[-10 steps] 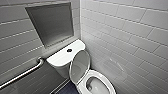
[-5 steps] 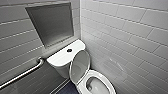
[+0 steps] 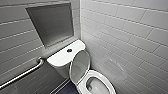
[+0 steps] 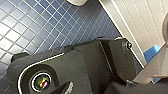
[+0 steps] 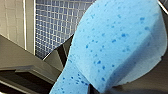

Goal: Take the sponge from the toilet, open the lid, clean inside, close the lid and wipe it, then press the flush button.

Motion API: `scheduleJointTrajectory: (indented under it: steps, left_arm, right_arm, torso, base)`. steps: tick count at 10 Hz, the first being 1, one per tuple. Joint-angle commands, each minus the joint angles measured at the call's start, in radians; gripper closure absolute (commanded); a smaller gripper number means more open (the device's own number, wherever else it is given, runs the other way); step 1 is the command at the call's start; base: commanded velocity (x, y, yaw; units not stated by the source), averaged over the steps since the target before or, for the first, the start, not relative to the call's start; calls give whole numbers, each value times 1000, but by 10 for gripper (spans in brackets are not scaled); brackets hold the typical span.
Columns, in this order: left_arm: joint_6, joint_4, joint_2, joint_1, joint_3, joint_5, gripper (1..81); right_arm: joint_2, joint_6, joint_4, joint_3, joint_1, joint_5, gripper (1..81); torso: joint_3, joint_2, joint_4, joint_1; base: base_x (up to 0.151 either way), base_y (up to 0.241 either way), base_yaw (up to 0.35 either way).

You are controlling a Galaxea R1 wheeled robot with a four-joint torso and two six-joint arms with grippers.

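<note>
**Lid up, sponge in the right claw**

In the head view the toilet (image 3: 62, 58) sits in the corner where two white-tiled walls meet. The lid (image 3: 80, 65) is raised, standing nearly upright and leaning back toward the tank, so the oval bowl (image 3: 98, 85) lies open below it. The flush button (image 3: 69, 50), small, round and dark, is set in the middle of the flat tank top. A metal grab bar (image 3: 22, 73) runs along the wall beside the tank, and above the tank a grey framed panel (image 3: 51, 23) is mounted on the tiles. A strip of dark blue floor (image 3: 65, 89) shows beside the foot of the bowl.

The left wrist view looks down on blue mosaic floor tiles (image 4: 45, 22), with a white baseboard and pale wall tiles (image 4: 147, 17) along one side. The robot's dark body with a round lens (image 4: 41, 82) takes up the near part. A patch of bright blue (image 4: 151, 53) peeks from behind a grey slanted bar; I cannot tell what it is. How the left claw stands I cannot tell.

In the right wrist view the sponge (image 5: 117, 45), bright blue and speckled with darker spots, hangs close before the camera, clear of the toilet and above the tiled floor. The right claw (image 5: 103, 88) pinches it at its narrow end, though the fingers are hard to make out
</note>
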Motion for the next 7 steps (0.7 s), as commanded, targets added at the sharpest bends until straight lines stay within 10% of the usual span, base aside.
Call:
scheduleJointTrajectory:
  steps: [1,7]
  left_arm:
    - [-9,28,71,77,-130,21,10]
    - [-11,33,194,175,-354,12,10]
  right_arm:
    - [-15,-3,-36,4,1,-51,811]
    - [20,-1,-42,-44,10,-53,811]
  torso:
    - [0,0,0,0]
    - [1,0,0,0]
  base:
    - [0,0,0]
    - [0,0,0]
